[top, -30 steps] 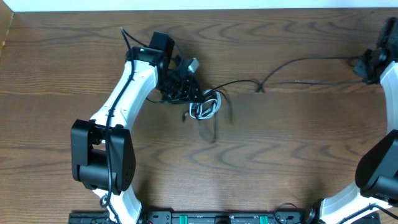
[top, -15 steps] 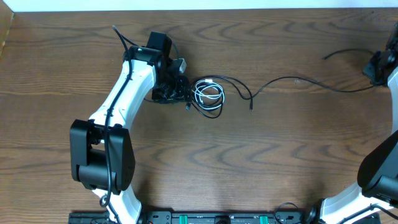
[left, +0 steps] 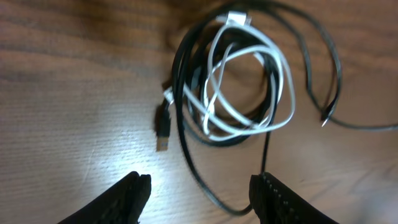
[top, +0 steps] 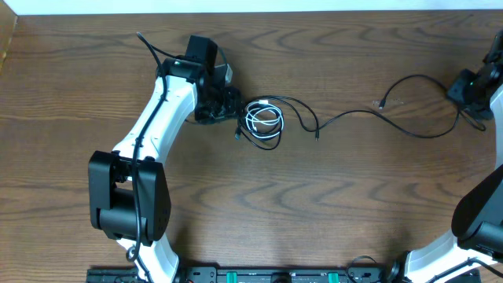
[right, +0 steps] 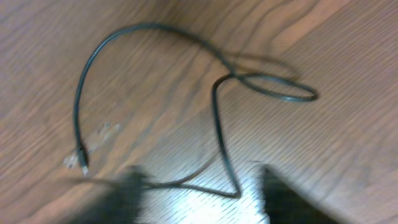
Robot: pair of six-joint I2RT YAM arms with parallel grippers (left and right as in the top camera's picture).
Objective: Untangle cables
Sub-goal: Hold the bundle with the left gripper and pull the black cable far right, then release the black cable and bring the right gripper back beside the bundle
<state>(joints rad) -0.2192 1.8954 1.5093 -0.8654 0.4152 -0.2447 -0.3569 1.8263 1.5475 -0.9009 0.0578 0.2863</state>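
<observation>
Our left fingers stand well apart and hold nothing. A black strand runs along the counter between them. Just beyond lies the coil, a white cable looped inside black ones, with a plug poking out beside it. Our right fingers are blurred but likewise spread and empty, and a bend of the long black cable lies loose between them. From overhead, the coil sits mid-counter, nearer the far edge, and the long cable trails off to the right edge. Wide bare wood lies between the coil and the near edge.
</observation>
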